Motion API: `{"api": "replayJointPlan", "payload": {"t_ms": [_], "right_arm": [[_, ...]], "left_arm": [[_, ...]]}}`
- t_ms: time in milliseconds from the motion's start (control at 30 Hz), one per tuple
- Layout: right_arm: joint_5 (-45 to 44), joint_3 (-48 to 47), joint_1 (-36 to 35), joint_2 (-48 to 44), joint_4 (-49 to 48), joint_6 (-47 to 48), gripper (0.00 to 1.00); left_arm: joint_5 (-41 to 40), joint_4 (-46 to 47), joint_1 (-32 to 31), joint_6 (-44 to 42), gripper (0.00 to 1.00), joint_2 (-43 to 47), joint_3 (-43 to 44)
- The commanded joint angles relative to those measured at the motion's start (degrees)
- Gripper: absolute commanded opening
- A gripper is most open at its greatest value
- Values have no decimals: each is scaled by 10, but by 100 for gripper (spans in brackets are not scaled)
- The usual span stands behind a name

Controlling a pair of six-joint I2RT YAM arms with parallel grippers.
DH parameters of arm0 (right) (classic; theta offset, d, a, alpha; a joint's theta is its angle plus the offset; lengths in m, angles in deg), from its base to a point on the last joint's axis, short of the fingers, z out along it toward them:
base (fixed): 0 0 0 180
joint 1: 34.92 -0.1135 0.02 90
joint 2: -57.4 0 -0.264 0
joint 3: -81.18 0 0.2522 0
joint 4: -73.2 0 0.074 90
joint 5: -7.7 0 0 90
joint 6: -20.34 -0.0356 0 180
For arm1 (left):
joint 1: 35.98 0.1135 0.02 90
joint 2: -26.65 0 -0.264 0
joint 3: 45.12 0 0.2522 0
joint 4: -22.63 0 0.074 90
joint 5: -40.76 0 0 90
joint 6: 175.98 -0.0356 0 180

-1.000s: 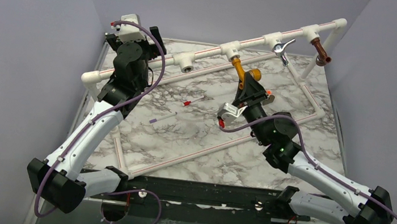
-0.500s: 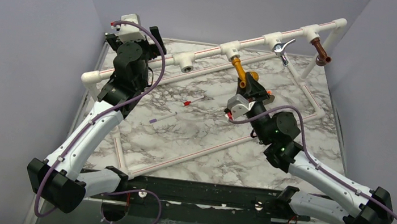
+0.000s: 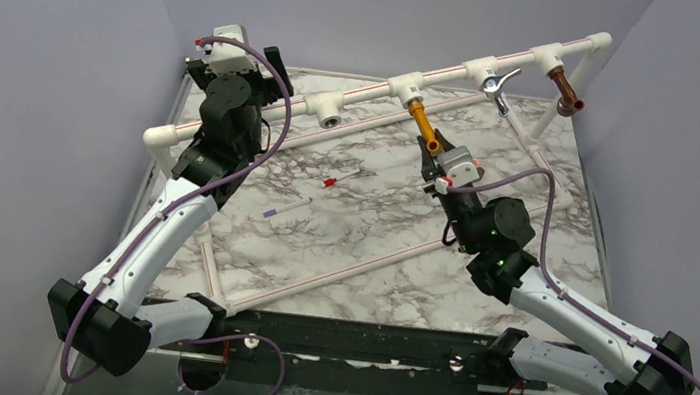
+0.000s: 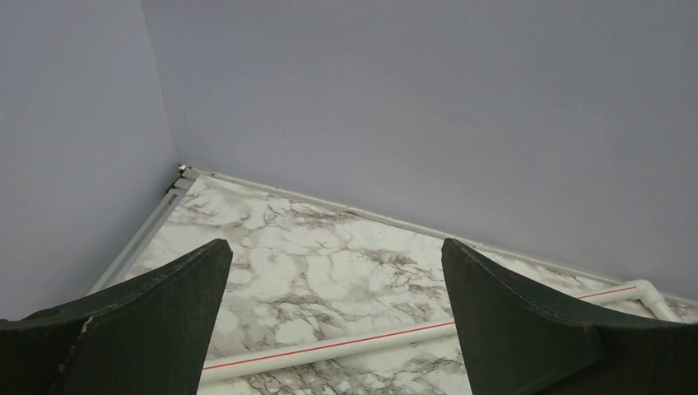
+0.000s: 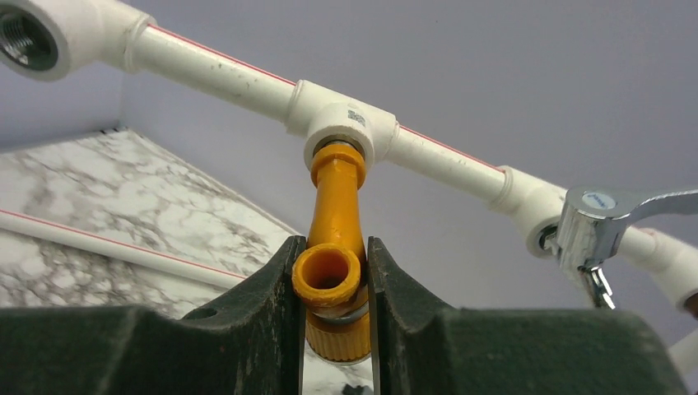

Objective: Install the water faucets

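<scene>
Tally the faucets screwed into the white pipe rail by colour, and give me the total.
mustard-yellow faucet: 1
chrome lever-handled faucet: 1
copper-brown faucet: 1
Total: 3

Mustard-yellow faucet (image 5: 336,197), white red-striped pipe (image 5: 214,70), grey-veined marble table (image 3: 360,249).
</scene>
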Motion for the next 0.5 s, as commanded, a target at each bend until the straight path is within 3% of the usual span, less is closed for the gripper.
{"api": "replayJointPlan", "payload": {"t_ms": [0,233,467], "right_arm": [[-15,-32,1,-1,-50,-156,1],[-65,-58,1,-4,-10,-350,1],[-107,-41,1,-11,-36,-546,1]], "left_arm": [[50,-205,-27,10,99,-28,-60],[52,-205,-27,10,99,-29,-60],[50,-204,-27,10,99,-29,-60]]}}
